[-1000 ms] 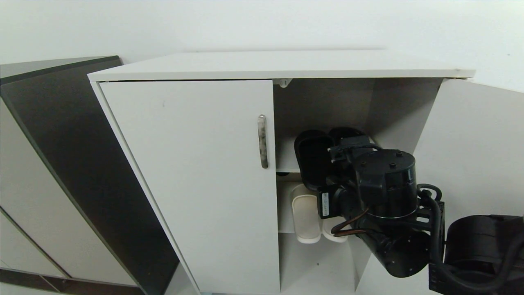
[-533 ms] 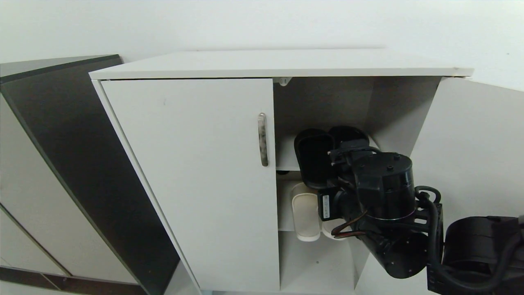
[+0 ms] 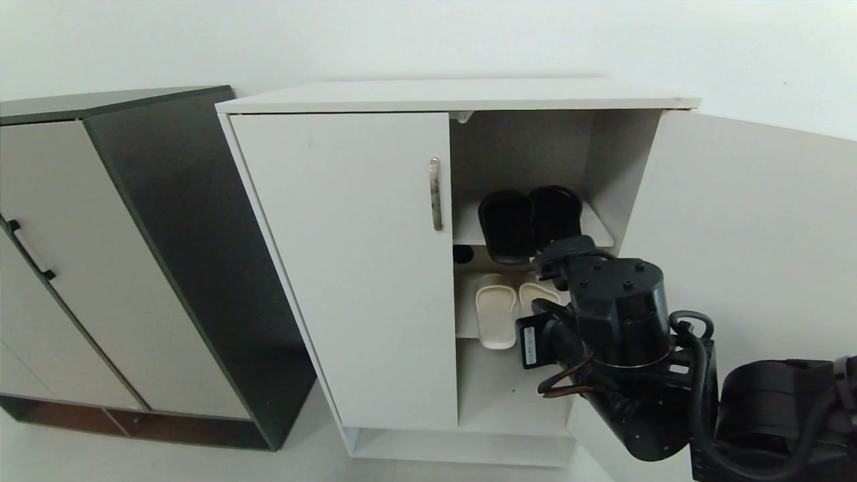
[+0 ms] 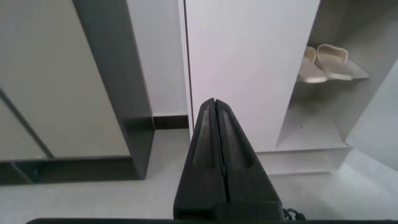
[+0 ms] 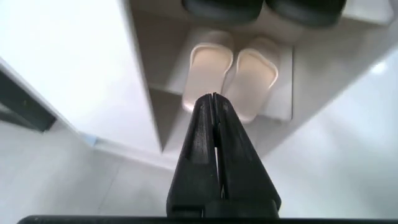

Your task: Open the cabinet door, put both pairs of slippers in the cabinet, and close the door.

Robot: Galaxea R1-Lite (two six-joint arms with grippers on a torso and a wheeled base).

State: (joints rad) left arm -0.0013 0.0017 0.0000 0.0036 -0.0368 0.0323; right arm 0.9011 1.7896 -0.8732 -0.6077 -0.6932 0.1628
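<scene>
- My right gripper (image 5: pixel 215 99) has its jaws pressed together on nothing. It hangs just outside the cabinet (image 3: pixel 455 95), in front of the cream slippers (image 5: pixel 233 68) and apart from them.
- The cream slippers lie side by side on the middle shelf (image 5: pixel 285 87). Their heels seem to overhang its edge, though my angle is poor.
- The black slippers (image 3: pixel 529 221) sit on the upper shelf (image 3: pixel 469 231).
- The right door (image 3: pixel 736 234) stands wide open and the left door (image 3: pixel 355 268) is shut.
- My left gripper (image 4: pixel 215 104), jaws closed and empty, is low before the left door, well apart from both pairs.

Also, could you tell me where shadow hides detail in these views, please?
Head view: the white wooden cabinet's upper compartment is shaded, so the black rubber slippers show little detail; the cream rubber slippers below are well lit. Right wrist view: the shut right pincer is a dark silhouette against the cream pair.
</scene>
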